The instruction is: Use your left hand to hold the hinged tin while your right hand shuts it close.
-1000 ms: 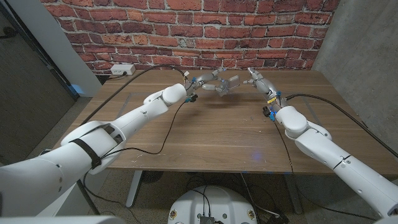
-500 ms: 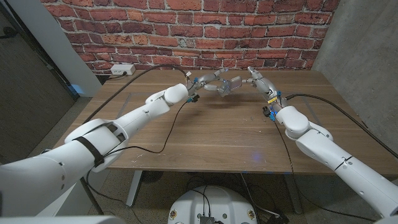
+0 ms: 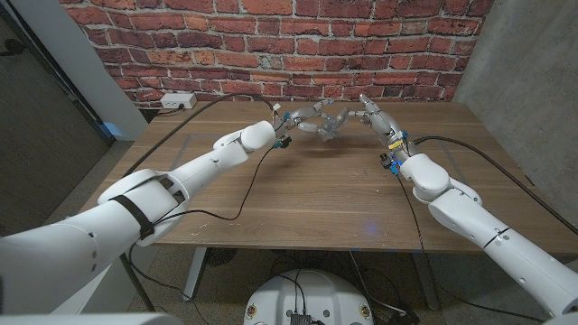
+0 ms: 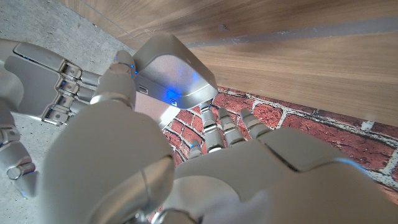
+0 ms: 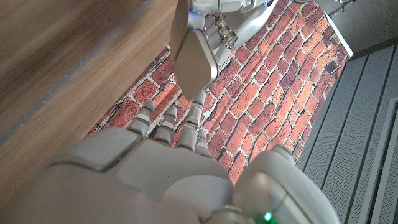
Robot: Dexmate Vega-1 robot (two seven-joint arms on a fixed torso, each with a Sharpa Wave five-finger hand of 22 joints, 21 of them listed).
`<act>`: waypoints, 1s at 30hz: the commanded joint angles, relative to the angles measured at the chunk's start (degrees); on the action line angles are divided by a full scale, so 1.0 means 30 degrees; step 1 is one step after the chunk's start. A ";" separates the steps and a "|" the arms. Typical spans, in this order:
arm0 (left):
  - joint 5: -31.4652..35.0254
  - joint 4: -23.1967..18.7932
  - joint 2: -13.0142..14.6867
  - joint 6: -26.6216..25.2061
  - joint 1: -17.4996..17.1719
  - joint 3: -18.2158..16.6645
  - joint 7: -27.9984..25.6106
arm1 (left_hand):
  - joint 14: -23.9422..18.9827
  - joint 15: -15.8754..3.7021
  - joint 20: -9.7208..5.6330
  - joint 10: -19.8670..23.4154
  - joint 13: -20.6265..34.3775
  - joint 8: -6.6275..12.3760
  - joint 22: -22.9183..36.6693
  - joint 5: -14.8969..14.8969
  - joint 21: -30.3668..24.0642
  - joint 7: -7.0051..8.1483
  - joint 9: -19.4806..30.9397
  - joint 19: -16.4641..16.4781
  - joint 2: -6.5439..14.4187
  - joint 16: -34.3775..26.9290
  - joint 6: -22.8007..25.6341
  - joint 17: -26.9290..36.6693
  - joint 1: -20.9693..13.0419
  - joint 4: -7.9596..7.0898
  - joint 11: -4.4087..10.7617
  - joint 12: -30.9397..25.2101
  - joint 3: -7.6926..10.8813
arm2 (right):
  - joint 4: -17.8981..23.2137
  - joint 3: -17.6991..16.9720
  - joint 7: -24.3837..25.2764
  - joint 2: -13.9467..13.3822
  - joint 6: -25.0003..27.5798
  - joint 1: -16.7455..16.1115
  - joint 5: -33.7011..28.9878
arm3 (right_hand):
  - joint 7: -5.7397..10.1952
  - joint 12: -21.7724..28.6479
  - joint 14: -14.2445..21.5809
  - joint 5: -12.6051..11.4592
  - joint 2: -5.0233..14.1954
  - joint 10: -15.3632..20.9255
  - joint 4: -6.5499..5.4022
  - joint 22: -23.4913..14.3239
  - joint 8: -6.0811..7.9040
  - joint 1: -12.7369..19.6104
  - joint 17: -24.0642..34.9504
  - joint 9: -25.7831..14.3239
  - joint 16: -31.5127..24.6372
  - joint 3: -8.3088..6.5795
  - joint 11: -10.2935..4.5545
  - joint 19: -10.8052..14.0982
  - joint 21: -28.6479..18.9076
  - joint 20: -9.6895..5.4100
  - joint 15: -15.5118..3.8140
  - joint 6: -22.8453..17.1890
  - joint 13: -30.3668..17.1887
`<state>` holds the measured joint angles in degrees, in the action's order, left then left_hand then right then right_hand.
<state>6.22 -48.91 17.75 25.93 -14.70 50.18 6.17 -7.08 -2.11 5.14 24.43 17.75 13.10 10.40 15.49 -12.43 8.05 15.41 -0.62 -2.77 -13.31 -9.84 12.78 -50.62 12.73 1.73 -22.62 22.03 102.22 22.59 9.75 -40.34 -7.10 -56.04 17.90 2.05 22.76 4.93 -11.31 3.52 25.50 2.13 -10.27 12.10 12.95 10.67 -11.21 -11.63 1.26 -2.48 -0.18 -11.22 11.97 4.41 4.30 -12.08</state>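
My left hand (image 3: 302, 117) holds the silver hinged tin (image 3: 331, 123) in the air above the far middle of the table. In the left wrist view the tin (image 4: 171, 73) sits at the tips of my left hand (image 4: 186, 168), and its two halves stand wide open. My right hand (image 3: 372, 115) reaches in from the other side with fingers stretched out. Its fingertips (image 4: 121, 62) touch the tin's side. The right wrist view shows the tin (image 5: 194, 59) just beyond my right hand (image 5: 155, 174), with the left hand (image 5: 225, 14) behind it.
The wooden table (image 3: 307, 190) lies bare below both arms. A brick wall (image 3: 271, 45) runs close behind the table's far edge, with a white power strip (image 3: 178, 101) at its foot. Black cables (image 3: 226, 212) trail across the table from each wrist.
The tin's two halves have come closer together in my left hand. My right hand's fingers have pushed slightly in against it. Both arms otherwise stay where they were.
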 commanded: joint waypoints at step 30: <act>-0.0864 0.2536 -0.0970 0.1666 0.0657 0.0073 0.0391 | -0.0878 -0.2920 -0.0246 0.4556 -0.0200 -0.0241 0.0029 -0.0098 0.0007 -0.0551 -0.0434 0.0625 0.1536 0.0146 -0.5843 -0.0276 -0.2105 -0.1357 0.3589 -0.0253 0.1586 | -0.1597 0.0932 -0.1831 0.0908 -0.2609 0.1217 -0.0197 | 0.0377 -0.0522 -0.0594 -0.0071 0.0373 -0.0848 0.0143 -0.0018 -0.0034 0.0306 -0.0010 -0.0009 0.0275 -0.0232 -0.0626 -0.0309 0.0067 0.0076 -0.0434 0.0011 0.0017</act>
<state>5.11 -43.85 15.79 29.59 -13.23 50.81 6.34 -9.53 -2.15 4.51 25.76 17.08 12.49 10.40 15.22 -12.43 6.84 14.09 1.02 -3.46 -12.91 -9.83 11.98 -51.30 13.12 0.40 -22.62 22.42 98.67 25.52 3.01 -37.48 -12.78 -52.84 20.32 2.18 21.74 3.88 -11.31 4.47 24.33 1.91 -10.18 12.10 12.85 10.67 -11.21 -11.03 1.00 -3.78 -0.88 -10.99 12.08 3.37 3.81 -11.96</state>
